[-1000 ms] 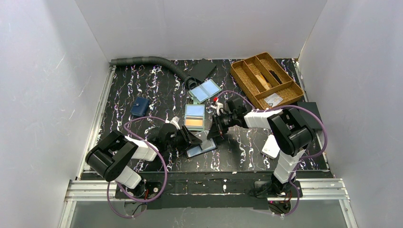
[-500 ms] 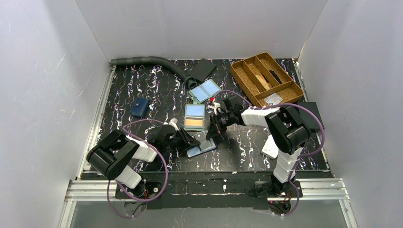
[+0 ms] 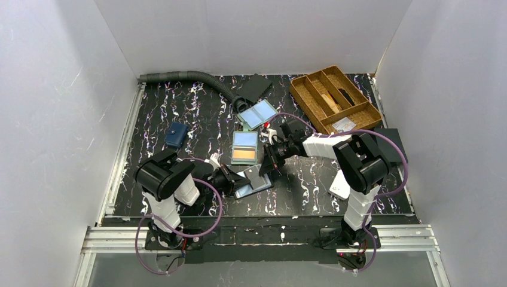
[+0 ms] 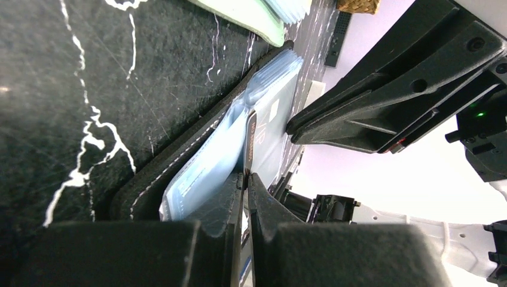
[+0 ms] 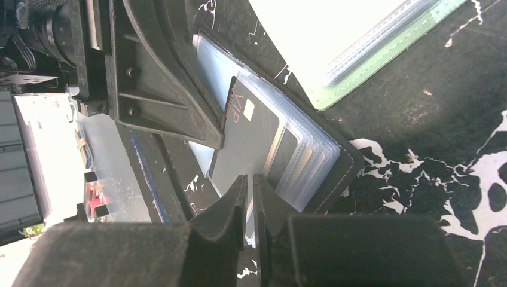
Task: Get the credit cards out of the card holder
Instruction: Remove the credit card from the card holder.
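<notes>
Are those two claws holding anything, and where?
The left jaws pinch the dark VIP card by its protruding edge; the right jaws seem to pinch a clear sleeve edge of the black card holder.

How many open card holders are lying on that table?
3: a pale blue holder at the back, a blue-and-orange holder in the middle, and a black holder nearest the robot. Others could be hidden from view.
</notes>
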Controlling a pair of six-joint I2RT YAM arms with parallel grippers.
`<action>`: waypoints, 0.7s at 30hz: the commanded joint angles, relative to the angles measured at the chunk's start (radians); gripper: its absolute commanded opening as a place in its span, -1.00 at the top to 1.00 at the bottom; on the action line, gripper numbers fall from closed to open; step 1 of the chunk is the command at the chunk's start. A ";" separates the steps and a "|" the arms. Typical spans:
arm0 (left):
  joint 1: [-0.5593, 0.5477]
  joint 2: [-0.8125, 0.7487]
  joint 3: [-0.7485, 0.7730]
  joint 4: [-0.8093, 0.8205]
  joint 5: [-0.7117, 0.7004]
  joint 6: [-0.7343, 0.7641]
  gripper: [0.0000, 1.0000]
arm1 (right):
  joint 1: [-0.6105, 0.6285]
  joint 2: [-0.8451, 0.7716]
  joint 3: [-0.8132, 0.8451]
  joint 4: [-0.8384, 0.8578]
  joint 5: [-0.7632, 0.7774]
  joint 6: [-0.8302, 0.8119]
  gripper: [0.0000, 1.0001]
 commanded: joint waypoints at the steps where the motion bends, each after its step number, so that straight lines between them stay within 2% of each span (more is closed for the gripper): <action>1: 0.032 0.039 -0.044 0.118 0.017 -0.009 1.00 | 0.032 0.063 -0.010 -0.068 0.160 -0.069 0.62; 9: 0.068 -0.017 -0.079 0.069 0.034 0.015 1.00 | 0.032 0.078 0.006 -0.104 0.247 -0.092 0.57; 21: 0.094 -0.074 -0.102 -0.003 0.043 0.037 1.00 | 0.032 0.086 0.019 -0.127 0.285 -0.109 0.49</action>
